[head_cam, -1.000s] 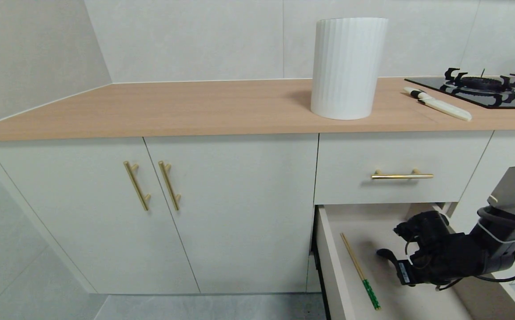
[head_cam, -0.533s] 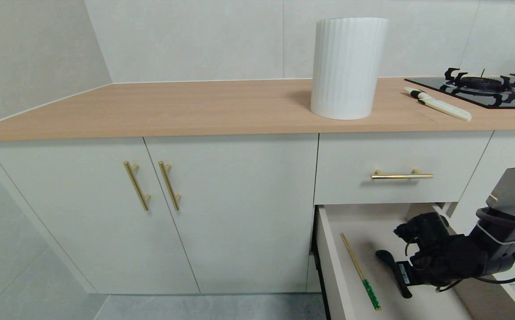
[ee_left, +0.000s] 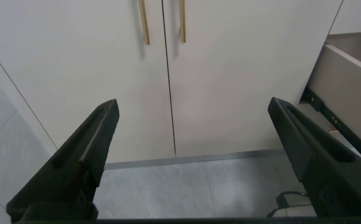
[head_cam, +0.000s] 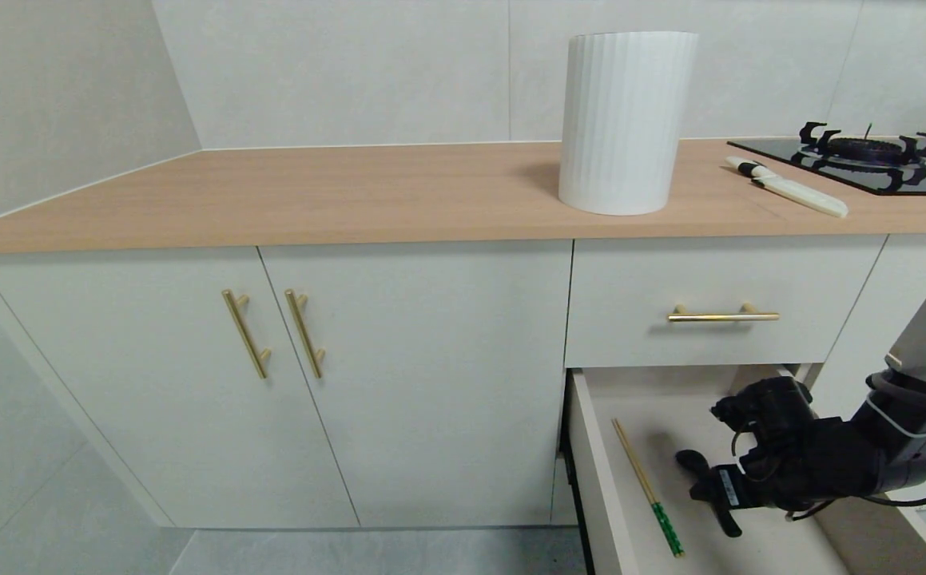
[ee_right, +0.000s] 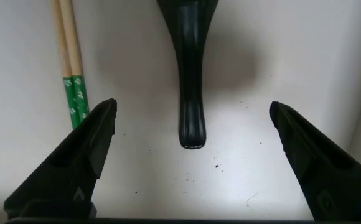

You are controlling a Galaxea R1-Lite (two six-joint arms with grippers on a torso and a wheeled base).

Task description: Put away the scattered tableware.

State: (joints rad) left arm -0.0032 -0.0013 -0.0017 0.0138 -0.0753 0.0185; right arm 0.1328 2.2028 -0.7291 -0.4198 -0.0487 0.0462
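A black spoon [head_cam: 690, 463] lies on the floor of the open lower drawer [head_cam: 590, 447], beside a pair of wooden chopsticks [head_cam: 645, 485] with green ends. My right gripper [head_cam: 716, 491] hangs just above the spoon's handle, open. In the right wrist view the spoon [ee_right: 192, 81] rests between the wide-apart fingers without touching them, and the chopsticks [ee_right: 68, 68] lie off to one side. A white knife [head_cam: 786, 186] lies on the wooden counter near the stove. My left gripper [ee_left: 192, 106] is open and holds nothing, low in front of the cabinet doors.
A tall white ribbed container [head_cam: 626, 120] stands on the counter [head_cam: 311, 192]. A black gas stove [head_cam: 870, 156] sits at the far right. The upper drawer [head_cam: 722, 299] is shut above the open one. Double cabinet doors [head_cam: 271, 375] with gold handles are shut on the left.
My right gripper has opened wide at the spoon. The spoon's handle, covered by the gripper one second ago, now shows on the drawer floor.
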